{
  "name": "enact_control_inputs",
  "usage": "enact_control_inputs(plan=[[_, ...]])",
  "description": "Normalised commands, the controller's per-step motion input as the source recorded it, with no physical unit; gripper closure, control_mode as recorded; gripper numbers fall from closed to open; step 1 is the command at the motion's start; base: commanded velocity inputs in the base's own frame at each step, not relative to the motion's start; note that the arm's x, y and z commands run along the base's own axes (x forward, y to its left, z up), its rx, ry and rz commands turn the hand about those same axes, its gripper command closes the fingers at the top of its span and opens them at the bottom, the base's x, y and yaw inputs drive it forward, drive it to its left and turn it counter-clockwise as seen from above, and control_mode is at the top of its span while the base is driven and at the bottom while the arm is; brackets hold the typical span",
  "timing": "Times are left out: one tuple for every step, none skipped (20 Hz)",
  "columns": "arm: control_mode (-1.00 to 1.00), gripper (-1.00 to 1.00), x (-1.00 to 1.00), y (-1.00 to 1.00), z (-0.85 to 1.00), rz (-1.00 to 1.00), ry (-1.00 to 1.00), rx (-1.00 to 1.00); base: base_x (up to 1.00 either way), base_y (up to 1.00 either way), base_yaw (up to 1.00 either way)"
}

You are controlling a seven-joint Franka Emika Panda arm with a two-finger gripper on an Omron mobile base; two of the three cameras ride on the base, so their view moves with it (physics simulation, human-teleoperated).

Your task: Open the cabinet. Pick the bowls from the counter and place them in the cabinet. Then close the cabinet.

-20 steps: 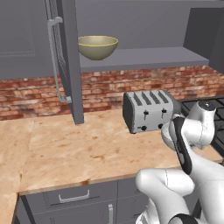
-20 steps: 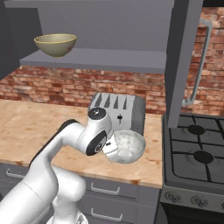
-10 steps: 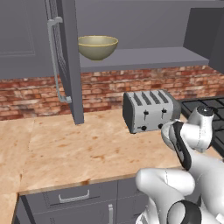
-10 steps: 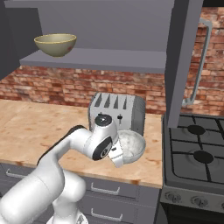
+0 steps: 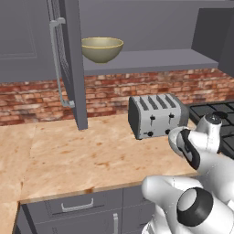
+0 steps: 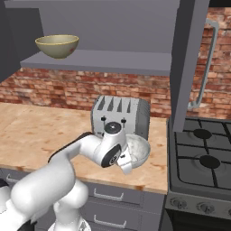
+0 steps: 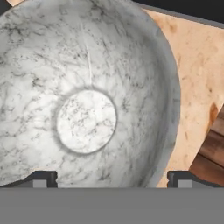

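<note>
With both doors of the cabinet (image 5: 68,64) swung open, two bowls count out: one olive-tan bowl (image 5: 102,49) on the cabinet shelf (image 5: 151,61), up and left of the toaster (image 5: 155,115), and one white marbled bowl (image 6: 137,150) on the desk (image 5: 82,155), just in front of the toaster's right end. One toaster, four slots, back near the brick wall (image 5: 27,98). Left of the toaster the desk is broad and bare out to its front edge. Right of the toaster sits the stove (image 6: 203,158), close beside the marbled bowl. The gripper (image 7: 111,179) hangs directly over the marbled bowl, fingers (image 7: 41,179) spread wide, one tip over the bowl's inside and one past its rim, pinching nothing. No readable writing anywhere.
</note>
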Motion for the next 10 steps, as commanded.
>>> enact_control_inputs(plan=[[-1.0,-1.0,0.0,0.0,-0.16,0.0,0.04,0.0,0.0,0.0,0.0],[-1.0,-1.0,0.0,0.0,-0.21,0.0,0.04,0.0,0.0,0.0,0.0],[-1.0,-1.0,0.0,0.0,-0.21,0.0,0.02,0.0,0.0,0.0,0.0],[-1.0,-1.0,0.0,0.0,-0.24,0.0,0.02,0.0,0.0,0.0,0.0],[-1.0,-1.0,0.0,0.0,-0.24,0.0,0.02,0.0,0.0,0.0,0.0],[-1.0,-1.0,0.0,0.0,-0.25,0.0,0.01,0.0,0.0,0.0,0.0],[-1.0,1.0,0.0,0.0,-0.26,-0.01,0.01,0.0,0.0,0.0,0.0],[-1.0,1.0,0.0,0.0,-0.26,-0.01,0.02,0.0,0.0,0.0,0.0],[-1.0,1.0,0.06,0.0,-0.21,-0.02,0.02,0.0,0.0,0.0,0.0],[-1.0,1.0,0.09,0.0,-0.19,-0.03,0.01,0.0,0.0,0.0,0.0]])
